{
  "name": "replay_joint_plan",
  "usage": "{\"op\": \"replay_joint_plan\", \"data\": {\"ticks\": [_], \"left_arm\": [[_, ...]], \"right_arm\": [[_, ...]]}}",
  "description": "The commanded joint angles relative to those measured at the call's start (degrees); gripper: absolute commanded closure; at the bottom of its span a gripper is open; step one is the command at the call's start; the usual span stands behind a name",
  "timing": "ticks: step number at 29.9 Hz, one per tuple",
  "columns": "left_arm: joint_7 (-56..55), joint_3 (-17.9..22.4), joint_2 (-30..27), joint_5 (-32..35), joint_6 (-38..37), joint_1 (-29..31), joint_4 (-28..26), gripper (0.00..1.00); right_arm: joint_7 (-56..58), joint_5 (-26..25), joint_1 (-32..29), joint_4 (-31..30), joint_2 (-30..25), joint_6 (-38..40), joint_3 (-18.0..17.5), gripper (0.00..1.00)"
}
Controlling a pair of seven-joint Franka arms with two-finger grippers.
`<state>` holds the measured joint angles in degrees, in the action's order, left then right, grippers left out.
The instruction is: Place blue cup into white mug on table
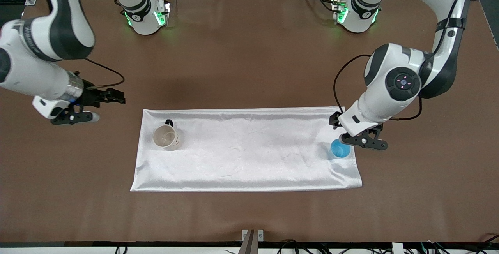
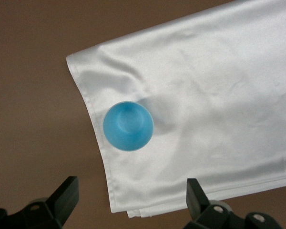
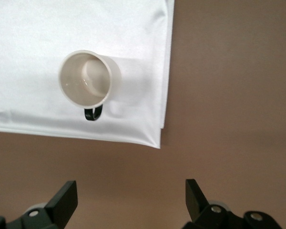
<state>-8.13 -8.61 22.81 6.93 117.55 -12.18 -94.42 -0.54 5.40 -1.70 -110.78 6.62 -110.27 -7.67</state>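
Brown table (image 1: 249, 51): one blue cup (image 1: 340, 149), one white mug (image 1: 165, 137), both claws spread wide, empty.

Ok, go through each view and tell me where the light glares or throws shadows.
Front view: the white satin cloth shines bright and green lamps glow on both arm bases. Left wrist view: sheen streaks the cloth and the blue cup casts a faint shadow. Right wrist view: the white mug throws a soft shadow on the cloth.
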Motion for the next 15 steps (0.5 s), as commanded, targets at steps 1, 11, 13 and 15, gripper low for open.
{"op": "replay_joint_plan", "data": {"ticks": [1,11,13,15], "left_arm": [[0.4,-1.1,0.9,2.6,5.0,0.0,-2.3,0.00],[0.4,-1.1,4.3,2.6,10.6,-0.1,-2.6,0.00],[0.4,-1.1,5.0,2.7,11.6,-0.1,-2.6,0.00],[0.4,-1.1,5.8,2.7,12.8,-0.1,-2.6,0.00]], "right_arm": [[-7.3,0.6,4.5,-7.7,-1.3,-9.6,0.0,0.00],[-12.9,0.6,7.1,-11.9,3.0,-19.3,0.0,0.00],[-14.2,0.6,7.7,-11.9,4.3,-20.5,0.0,0.00],[-15.4,0.6,8.6,-11.9,5.7,-22.2,0.0,0.00]]}}
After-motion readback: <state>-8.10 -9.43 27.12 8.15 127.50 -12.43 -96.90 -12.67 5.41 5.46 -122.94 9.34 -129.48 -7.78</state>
